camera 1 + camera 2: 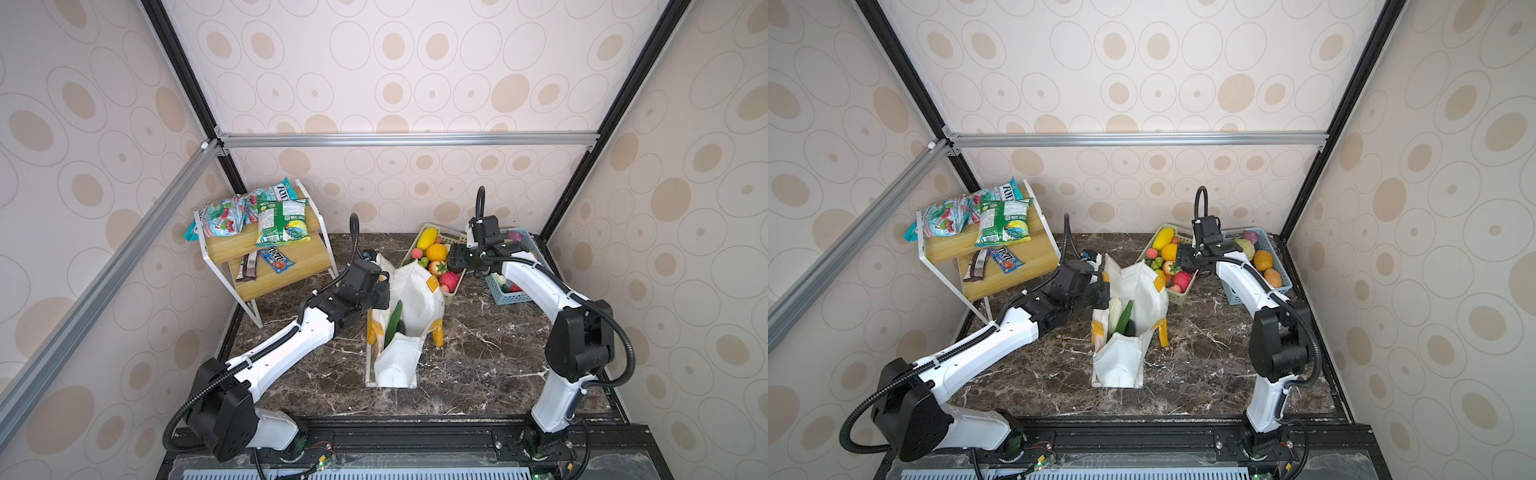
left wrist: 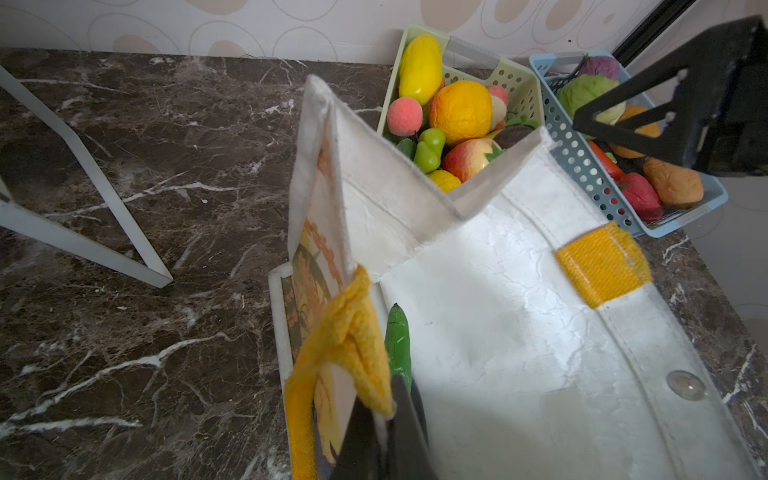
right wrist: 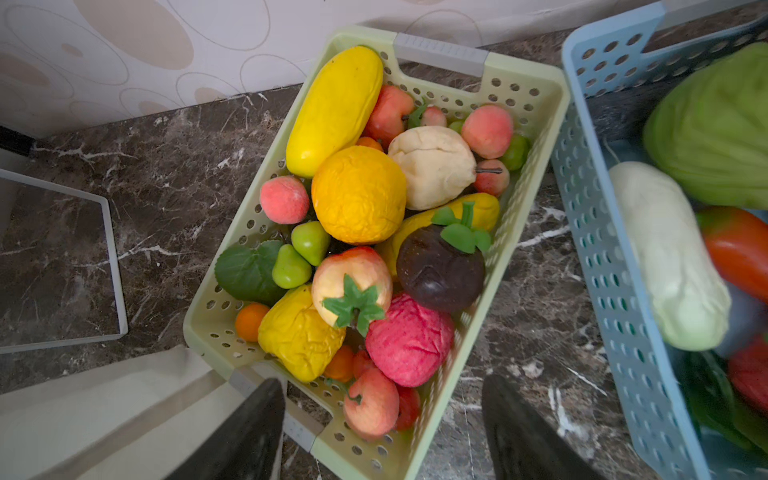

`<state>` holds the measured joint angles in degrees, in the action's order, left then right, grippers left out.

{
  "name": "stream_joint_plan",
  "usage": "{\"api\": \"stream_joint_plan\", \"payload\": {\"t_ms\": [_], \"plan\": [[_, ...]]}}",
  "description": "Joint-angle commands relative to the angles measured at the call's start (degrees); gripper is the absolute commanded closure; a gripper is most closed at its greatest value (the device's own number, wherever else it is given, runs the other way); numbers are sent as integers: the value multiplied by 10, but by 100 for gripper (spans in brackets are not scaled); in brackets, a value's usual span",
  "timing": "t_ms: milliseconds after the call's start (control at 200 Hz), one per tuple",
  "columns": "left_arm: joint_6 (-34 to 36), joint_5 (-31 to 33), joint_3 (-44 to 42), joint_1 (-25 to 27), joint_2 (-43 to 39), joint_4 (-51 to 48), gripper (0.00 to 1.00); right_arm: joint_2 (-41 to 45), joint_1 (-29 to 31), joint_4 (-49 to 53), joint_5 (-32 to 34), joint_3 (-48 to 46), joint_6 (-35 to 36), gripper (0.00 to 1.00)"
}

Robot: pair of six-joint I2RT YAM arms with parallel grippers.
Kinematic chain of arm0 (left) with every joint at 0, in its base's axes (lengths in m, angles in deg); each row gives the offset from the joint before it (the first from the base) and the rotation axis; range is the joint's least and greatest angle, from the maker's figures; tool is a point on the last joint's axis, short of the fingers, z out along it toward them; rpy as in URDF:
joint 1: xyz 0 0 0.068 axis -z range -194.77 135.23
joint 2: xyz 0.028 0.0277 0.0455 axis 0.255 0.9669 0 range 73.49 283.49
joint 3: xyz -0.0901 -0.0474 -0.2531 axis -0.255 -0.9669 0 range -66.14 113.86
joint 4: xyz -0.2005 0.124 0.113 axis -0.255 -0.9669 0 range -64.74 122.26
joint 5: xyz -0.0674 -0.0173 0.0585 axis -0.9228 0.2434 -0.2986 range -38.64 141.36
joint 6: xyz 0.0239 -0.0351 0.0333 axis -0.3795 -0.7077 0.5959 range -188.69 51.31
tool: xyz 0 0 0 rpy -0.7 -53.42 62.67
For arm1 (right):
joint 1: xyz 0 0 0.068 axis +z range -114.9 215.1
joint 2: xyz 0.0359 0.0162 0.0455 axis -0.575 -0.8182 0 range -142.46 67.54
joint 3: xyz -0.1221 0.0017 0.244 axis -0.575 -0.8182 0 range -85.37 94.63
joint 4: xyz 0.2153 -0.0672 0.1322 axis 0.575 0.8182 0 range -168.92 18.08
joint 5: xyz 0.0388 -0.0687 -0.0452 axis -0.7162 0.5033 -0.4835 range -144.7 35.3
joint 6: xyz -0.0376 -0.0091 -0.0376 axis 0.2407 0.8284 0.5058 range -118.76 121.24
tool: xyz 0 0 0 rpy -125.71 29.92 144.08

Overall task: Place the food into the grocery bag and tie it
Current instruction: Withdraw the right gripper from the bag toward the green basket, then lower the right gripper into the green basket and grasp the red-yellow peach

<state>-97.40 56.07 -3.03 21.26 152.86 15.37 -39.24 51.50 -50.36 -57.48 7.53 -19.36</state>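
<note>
While our left gripper (image 2: 384,444) pinches the grocery bag (image 1: 415,291) mid-frame, cucumber (image 1: 394,322) inside, our right gripper (image 3: 386,432) hangs spread over the green basket (image 3: 536,104) of fruit (image 3: 359,195); a top view alone shows the bag's cabbage (image 1: 1114,311).

The bag (image 1: 415,291) stands in the middle of the table (image 1: 478,353) with a cucumber (image 1: 394,322) in it, a shelf (image 1: 309,257) at back left carries packets (image 1: 257,216) above and candy bars (image 1: 268,262) below, and at back right the fruit basket (image 3: 540,83) sits just beside the bag, with the vegetable basket (image 3: 602,208) to its right.
</note>
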Motion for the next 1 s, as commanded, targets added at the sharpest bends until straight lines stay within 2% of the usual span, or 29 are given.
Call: {"api": "stream_joint_plan", "payload": {"t_ms": [0, 415, 560, 855, 995], "plan": [[-7, 11, 7, 0, 7, -3, 100, -32, -1, -7, -38, 27, 8, 22], [-12, 7, 19, 0, 16, -13, 100, -125, 20, -48, -68, 64, -17, 20], [-7, 7, 31, 0, 17, -22, 100, -159, 29, -30, -46, 100, -15, 20], [1, 10, 34, 0, 11, -27, 100, -187, 33, -14, -5, 116, -18, 20], [0, 8, 33, 0, 13, -25, 100, -195, 34, -7, 20, 119, -29, 25]]}}
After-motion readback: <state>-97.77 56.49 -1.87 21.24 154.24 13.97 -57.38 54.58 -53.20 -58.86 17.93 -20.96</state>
